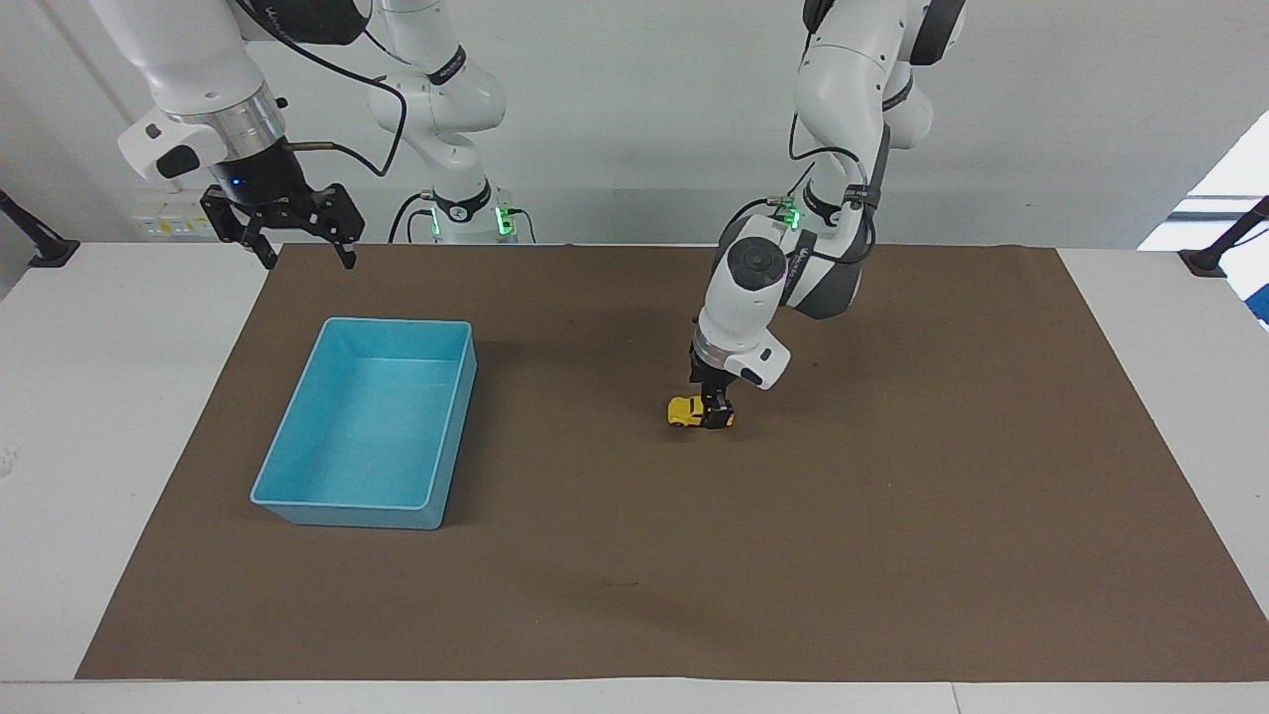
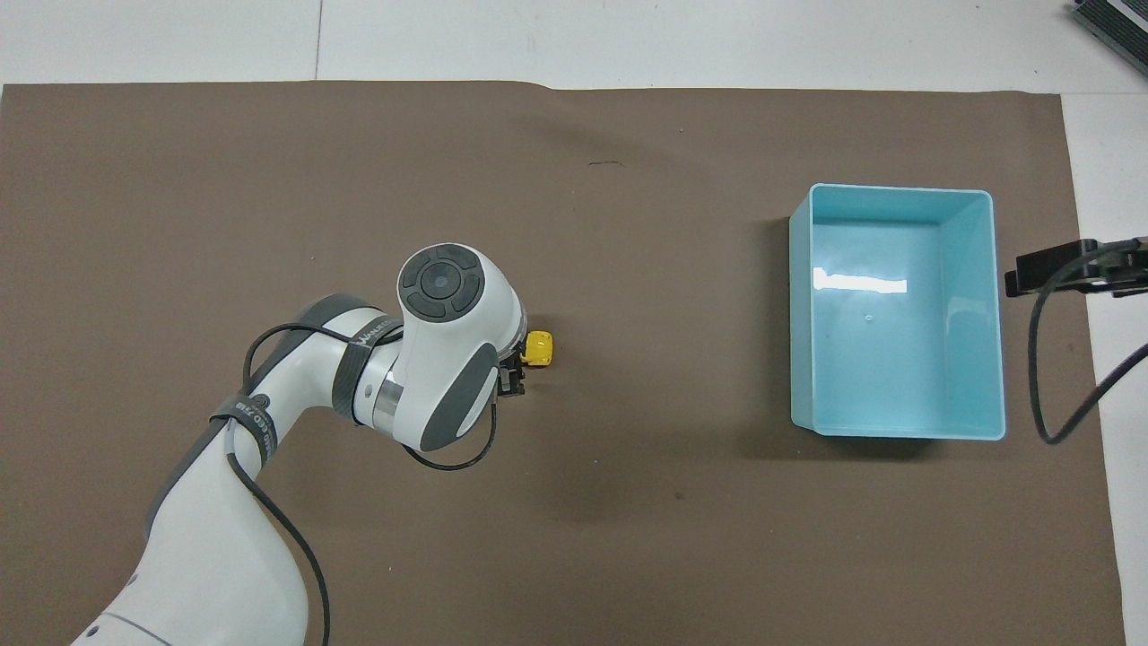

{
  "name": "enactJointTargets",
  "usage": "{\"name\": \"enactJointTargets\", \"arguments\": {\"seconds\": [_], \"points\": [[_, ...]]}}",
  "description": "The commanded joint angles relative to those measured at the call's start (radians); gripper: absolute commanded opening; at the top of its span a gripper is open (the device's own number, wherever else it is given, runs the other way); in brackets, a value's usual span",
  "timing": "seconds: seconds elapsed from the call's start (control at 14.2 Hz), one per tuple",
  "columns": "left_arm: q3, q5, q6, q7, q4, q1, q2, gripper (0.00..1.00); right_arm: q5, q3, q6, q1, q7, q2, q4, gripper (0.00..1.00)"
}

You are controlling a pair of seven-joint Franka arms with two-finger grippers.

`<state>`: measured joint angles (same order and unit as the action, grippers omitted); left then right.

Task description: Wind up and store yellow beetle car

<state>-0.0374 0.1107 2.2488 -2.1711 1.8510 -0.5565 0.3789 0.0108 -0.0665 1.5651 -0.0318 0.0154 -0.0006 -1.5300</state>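
Grasping step: left gripper (image 1: 716, 415) is down around the yellow beetle car (image 1: 686, 411) on the brown mat (image 1: 793, 545), grip unconfirmed; next, pulling back calls for firm hold. Right gripper (image 1: 295, 248) waits, fingers spread.

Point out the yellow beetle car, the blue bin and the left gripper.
yellow beetle car (image 1: 682, 410): facing view, on the exposed yellow end of the body.
blue bin (image 2: 897, 433): overhead view, on the wall nearest the robots.
left gripper (image 1: 716, 414): facing view, at the fingertips, down at the car.
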Motion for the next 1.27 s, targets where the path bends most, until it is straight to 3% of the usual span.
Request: {"name": "enactJointTargets", "arguments": {"seconds": [0.0,0.14,0.21,0.42,1.2], "points": [[0.016,-0.031,0.020,-0.022,0.013,-0.019,0.003,0.79,0.003,0.005,-0.008,0.010,-0.014,-0.010,-0.001,1.00],[0.016,-0.034,0.020,-0.022,0.014,-0.016,0.003,0.72,0.003,0.007,-0.008,0.010,-0.014,-0.010,-0.001,1.00],[0.016,-0.034,0.018,-0.022,0.014,-0.017,0.003,0.58,0.003,0.007,-0.008,0.010,-0.014,-0.010,-0.001,1.00],[0.014,-0.068,0.018,-0.022,0.013,-0.017,0.003,0.00,0.003,0.007,-0.008,0.010,-0.014,-0.010,-0.001,1.00],[0.014,-0.072,0.018,-0.027,0.020,0.006,0.008,0.00,0.003,0.007,-0.008,0.010,-0.014,-0.010,-0.001,1.00]]}}
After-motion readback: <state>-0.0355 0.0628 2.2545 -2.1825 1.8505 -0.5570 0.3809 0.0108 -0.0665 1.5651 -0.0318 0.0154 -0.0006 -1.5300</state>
